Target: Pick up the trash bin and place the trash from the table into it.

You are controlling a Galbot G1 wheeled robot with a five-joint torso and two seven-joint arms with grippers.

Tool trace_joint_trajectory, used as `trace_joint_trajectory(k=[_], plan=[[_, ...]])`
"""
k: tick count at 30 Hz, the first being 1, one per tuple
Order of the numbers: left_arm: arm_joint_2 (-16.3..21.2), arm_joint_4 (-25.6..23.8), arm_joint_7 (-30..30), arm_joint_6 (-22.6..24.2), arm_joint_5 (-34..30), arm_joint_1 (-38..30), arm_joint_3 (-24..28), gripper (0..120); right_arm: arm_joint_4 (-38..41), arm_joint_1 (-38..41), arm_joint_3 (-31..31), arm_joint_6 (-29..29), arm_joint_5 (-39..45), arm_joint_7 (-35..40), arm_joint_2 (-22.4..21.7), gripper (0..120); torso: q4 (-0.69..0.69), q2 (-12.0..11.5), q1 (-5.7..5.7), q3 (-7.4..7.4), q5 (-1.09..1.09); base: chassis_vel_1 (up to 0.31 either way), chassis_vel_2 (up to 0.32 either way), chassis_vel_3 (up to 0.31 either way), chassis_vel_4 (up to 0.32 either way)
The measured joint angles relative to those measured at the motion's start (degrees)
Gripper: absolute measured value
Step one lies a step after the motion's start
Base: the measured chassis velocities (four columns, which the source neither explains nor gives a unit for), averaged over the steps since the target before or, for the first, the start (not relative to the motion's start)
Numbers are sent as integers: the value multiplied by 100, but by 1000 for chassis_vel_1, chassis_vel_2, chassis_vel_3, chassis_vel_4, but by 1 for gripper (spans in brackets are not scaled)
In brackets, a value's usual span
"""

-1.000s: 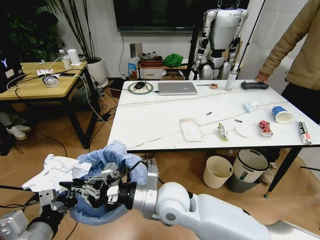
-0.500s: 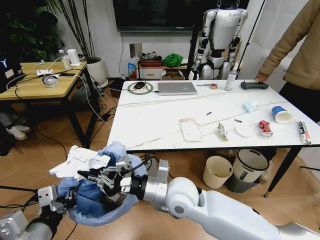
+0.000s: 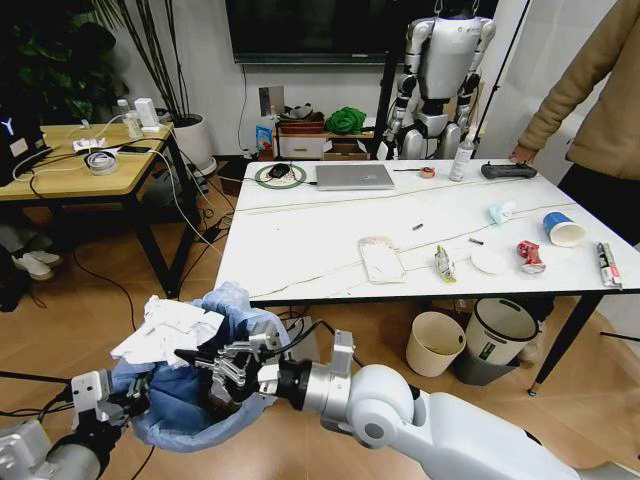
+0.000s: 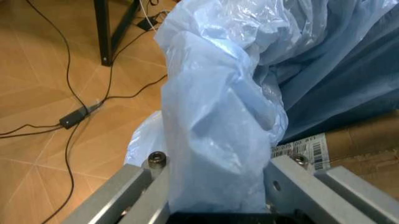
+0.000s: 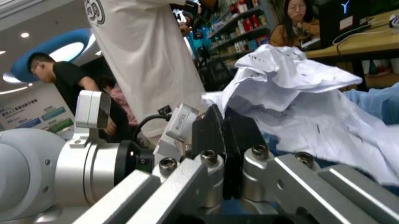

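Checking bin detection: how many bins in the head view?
3: the trash bin, low in the left gripper; a cream bin and a black-rimmed white bin under the table. Others may be hidden.

White table (image 3: 300,240) w/ laptop (image 3: 354,176), packet (image 3: 382,260), red can (image 3: 530,256), cup (image 3: 564,229).

Trash bin (image 3: 190,405): thin crinkly light-blue plastic liner, semi-glossy. Crumpled white paper (image 3: 168,328) on its rim, matt and creased. Brown cardboard (image 4: 367,142) w/ printed label, matt. Table (image 3: 300,255): glossy white veined top. Right gripper (image 3: 222,365): metal fingers with black tips; arm shell smooth white plastic. Floor (image 3: 80,310): light wood.
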Motion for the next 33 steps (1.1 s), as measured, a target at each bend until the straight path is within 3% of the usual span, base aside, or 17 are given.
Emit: trace_joint_trajectory(k=[15, 16, 17, 27, 33], plan=[[2, 35, -41, 26, -58, -57, 35, 0, -80, -177, 4, 94, -205, -4, -38, 0, 0, 0, 0, 0, 0, 0, 0, 0, 0], [3, 29, -43, 30, -63, -50, 36, 0, -97, -204, 6, 102, -234, -2, -33, 4, 0, 0, 0, 0, 0, 0, 0, 0, 0], [15, 28, -47, 32, -69, -51, 35, 0, -112, -239, 6, 108, -282, 2, -21, 16, 0, 0, 0, 0, 0, 0, 0, 0, 0], [-6, 48, -57, 42, -63, -69, 73, 0, -50, -181, 24, 107, -305, 55, -36, 50, 0, -1, 0, 0, 1, 0, 0, 0, 0], [10, 120, -70, 48, -44, -176, 129, 0, 133, -147, 113, 67, -291, 172, -166, 76, 0, -1, 0, 0, 0, 0, 0, 0, 0]])
